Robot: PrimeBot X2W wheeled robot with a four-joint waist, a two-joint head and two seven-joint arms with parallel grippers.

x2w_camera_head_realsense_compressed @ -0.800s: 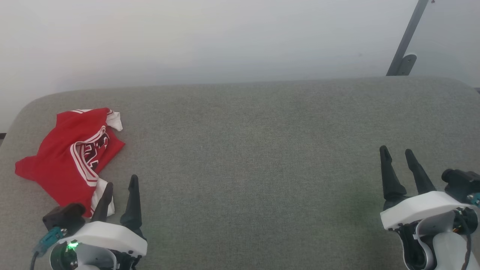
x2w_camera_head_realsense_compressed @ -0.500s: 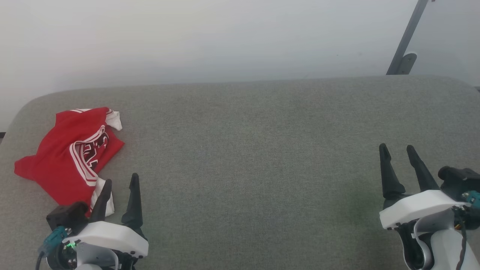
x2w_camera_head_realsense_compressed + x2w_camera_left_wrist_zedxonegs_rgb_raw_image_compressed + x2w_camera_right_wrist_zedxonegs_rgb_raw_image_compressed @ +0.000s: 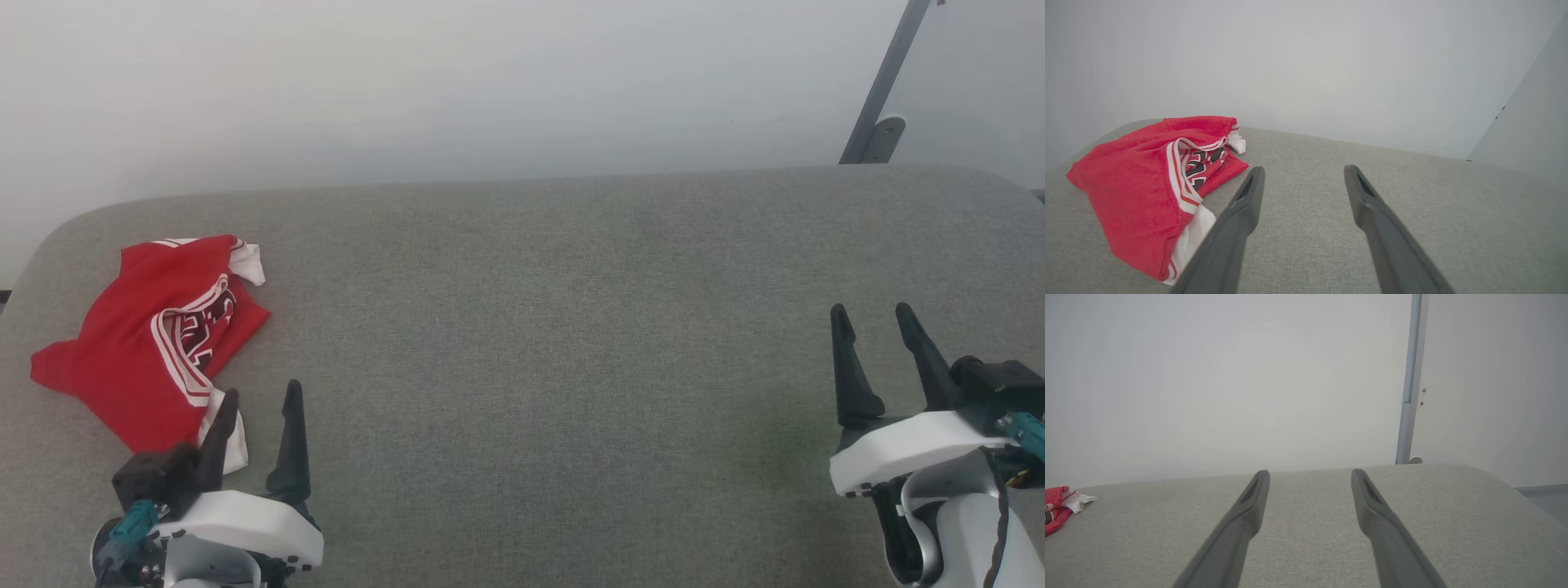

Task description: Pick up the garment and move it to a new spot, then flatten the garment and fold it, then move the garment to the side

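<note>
Left gripper [image 3: 261,389] and right gripper [image 3: 871,309], both spread empty, are barely shifting, leaving the shirt [image 3: 139,351] lying unpicked.

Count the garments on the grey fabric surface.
1. The crumpled red jersey shirt with white sleeves lies far left on the grey fabric surface, beside the open left gripper; its folds could hide more.
</note>
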